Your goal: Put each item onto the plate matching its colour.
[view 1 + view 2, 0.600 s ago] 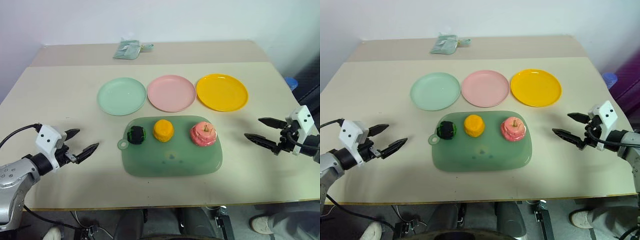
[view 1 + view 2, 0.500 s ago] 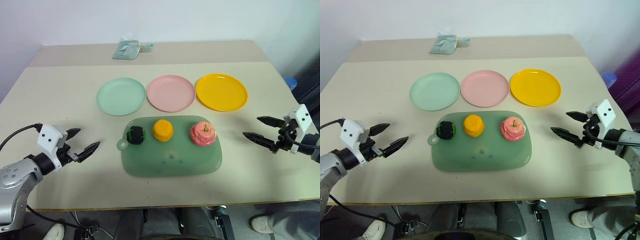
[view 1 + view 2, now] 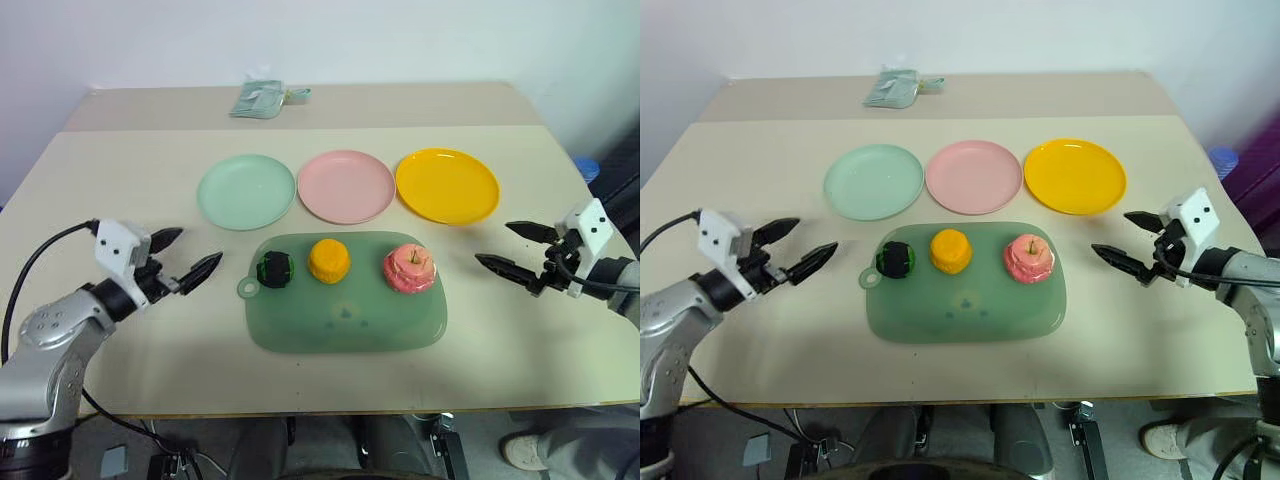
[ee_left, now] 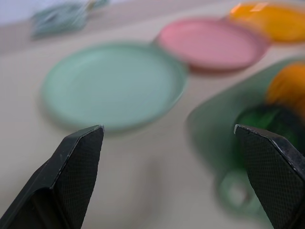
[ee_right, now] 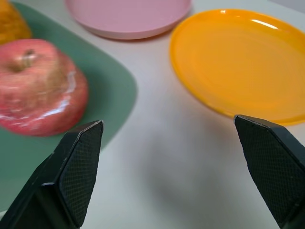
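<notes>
A: What do you have on the worktop?

B: I see three plates in a row across the upper middle of the frame: the mint green plate on the left, the pink plate in the centre, the yellow plate on the right. The green and pink rims sit just beside each other, and so do the pink and yellow.

A: And the items?

B: All three sit on the translucent green board, just below the plates. The dark green-and-black ball is at its left end near the handle loop, the yellow-orange fruit is in the middle, and the pink-red apple is on the right, stem up. None is on a plate.

A: Your tools?

B: My left tool is at the left of the frame, fingers spread wide, pointing toward the ball but well apart from the board. My right tool is at the right edge, also spread, holding nothing, aimed at the apple and clear of it.

A: Anything else?

B: A crumpled greenish packet lies at the far edge, top centre-left.
</notes>
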